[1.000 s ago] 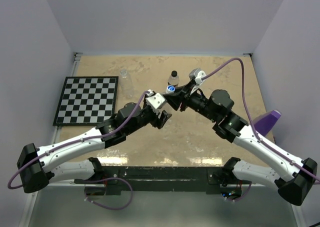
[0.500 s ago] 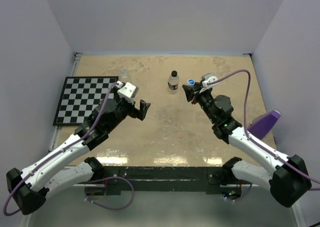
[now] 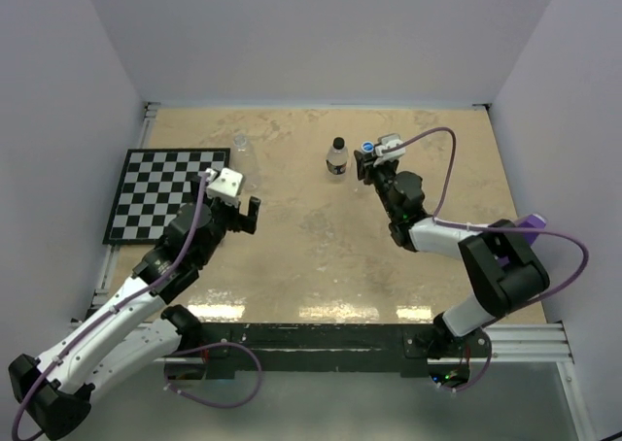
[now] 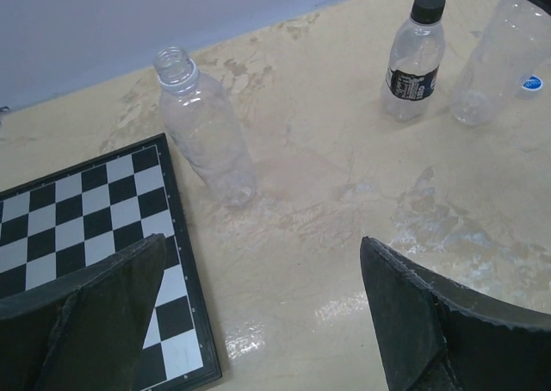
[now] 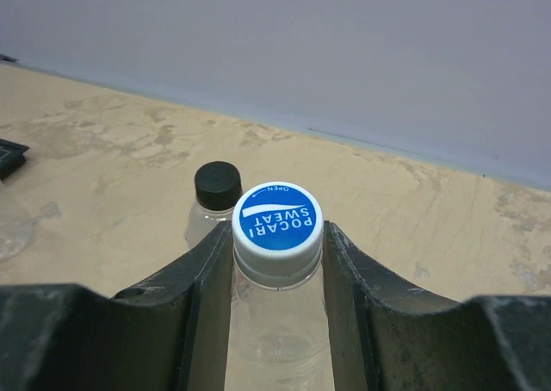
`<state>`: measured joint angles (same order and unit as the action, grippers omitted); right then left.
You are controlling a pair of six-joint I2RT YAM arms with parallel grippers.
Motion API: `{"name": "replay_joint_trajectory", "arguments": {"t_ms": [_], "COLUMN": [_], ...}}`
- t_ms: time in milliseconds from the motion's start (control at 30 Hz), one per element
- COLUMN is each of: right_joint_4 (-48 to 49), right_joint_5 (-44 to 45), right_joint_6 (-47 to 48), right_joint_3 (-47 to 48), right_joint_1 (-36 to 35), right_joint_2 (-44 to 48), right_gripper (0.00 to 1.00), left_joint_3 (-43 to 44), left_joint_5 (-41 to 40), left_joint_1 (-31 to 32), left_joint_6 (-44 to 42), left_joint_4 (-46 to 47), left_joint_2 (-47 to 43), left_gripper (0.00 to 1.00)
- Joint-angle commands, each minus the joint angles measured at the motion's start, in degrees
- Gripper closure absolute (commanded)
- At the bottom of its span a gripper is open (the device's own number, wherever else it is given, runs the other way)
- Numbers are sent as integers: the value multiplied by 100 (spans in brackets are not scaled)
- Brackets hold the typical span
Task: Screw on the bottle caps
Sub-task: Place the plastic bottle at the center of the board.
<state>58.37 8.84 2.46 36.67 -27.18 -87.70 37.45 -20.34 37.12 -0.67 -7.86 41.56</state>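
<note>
Left gripper [image 4: 263, 245] retreated, jaws wide; right gripper [image 5: 277, 233] moved blue-capped bottle [image 5: 277, 326] back.

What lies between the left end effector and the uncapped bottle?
Only bare table up to the uncapped bottle, per the left wrist view; the checkerboard edges alongside.

The blue round plastic screw cap with a white rim [image 5: 277, 216] reads "POCARI SWEAT", with a small "OPEN" at its edge, all seen upside down. The black-capped clear plastic bottle [image 4: 414, 51] wears a dark label [image 4: 408, 83] whose white print is too small to read.
</note>
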Motion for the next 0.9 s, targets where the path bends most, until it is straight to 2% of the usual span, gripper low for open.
{"name": "replay_joint_trajectory", "arguments": {"t_ms": [0,100,267,467,700,867], "right_joint_4": [974,931,677,-131,-844,-1336], "right_joint_5": [276,293,320,478,654,689], "right_joint_6": [18,-8,-17,-114,-404,-474], "right_joint_3": [482,552,675,1123,1361,1589], "right_joint_1": [99,107,108,108,108,116], "right_joint_2": [-317,-414,-511,-669,-687,-774], "right_gripper": [100,100,90,77,74,68], "left_joint_3": [-54,-63,-63,-62,-71,-80], "left_joint_5": [-251,-269,-94,4,91,135], "left_joint_1": [-100,-153,-267,-364,-390,-416], "left_joint_6": [-144,-153,-118,-91,-83,-83], "left_joint_4": [206,215,250,241,250,258], "left_joint_2": [-236,-262,-263,-254,-236,-236], "left_gripper": [1,1,1,1,1,1]}}
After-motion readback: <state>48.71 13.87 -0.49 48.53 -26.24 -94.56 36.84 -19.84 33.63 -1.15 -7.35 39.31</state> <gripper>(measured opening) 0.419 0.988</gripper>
